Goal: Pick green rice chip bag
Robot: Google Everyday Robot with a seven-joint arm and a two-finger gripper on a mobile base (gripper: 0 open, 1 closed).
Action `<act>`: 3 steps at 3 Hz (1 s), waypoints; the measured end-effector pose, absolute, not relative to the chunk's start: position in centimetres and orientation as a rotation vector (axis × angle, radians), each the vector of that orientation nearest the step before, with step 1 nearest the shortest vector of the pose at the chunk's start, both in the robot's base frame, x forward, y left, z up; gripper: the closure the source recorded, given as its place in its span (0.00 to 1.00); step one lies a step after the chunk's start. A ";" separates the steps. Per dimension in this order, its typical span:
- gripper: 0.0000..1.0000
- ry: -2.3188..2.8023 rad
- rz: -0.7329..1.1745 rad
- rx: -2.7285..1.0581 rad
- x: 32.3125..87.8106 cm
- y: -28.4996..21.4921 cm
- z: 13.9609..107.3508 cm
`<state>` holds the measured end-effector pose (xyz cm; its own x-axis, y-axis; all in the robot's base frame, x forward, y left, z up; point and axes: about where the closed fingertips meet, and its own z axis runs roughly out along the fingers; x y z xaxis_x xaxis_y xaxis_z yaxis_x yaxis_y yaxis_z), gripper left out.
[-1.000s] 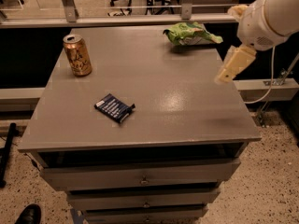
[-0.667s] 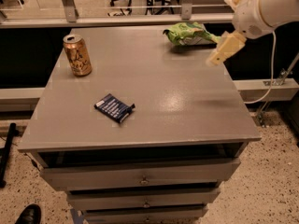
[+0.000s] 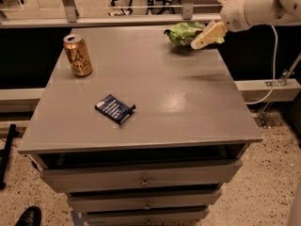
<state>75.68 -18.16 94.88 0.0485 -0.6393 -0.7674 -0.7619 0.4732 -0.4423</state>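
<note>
The green rice chip bag [image 3: 182, 32] lies at the upper right of the frame, near the far edge of the grey cabinet top [image 3: 155, 88]. It is crumpled light-green foil with pale patches, puffed and irregular. It is probably very light, soft and slick, apt to slide on the smooth top and to give under pressure, with brittle chips inside. A raised fold or a crimped end looks the best place for a gentle pinch.

The gripper [image 3: 203, 36], cream-coloured on a white arm [image 3: 254, 6] from the upper right corner, overlaps the bag's right side. Contact cannot be told, but the gripper is spread open.

The top is flat and hard, with a dull sheen. At upper left stands a gold drink can [image 3: 78, 55], a rigid cylinder. Left of centre lies a small flat dark-blue packet [image 3: 115, 108].
</note>
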 end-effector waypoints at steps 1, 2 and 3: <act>0.00 1.654 0.200 -1.163 79.1 -16.8 93.2; 0.00 1.687 0.183 -1.149 81.2 -15.8 91.6; 0.00 1.735 0.143 -1.171 82.5 -15.2 89.3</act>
<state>82.49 -15.17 89.32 -0.0344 -0.6351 -0.7717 -0.7527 0.5244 -0.3980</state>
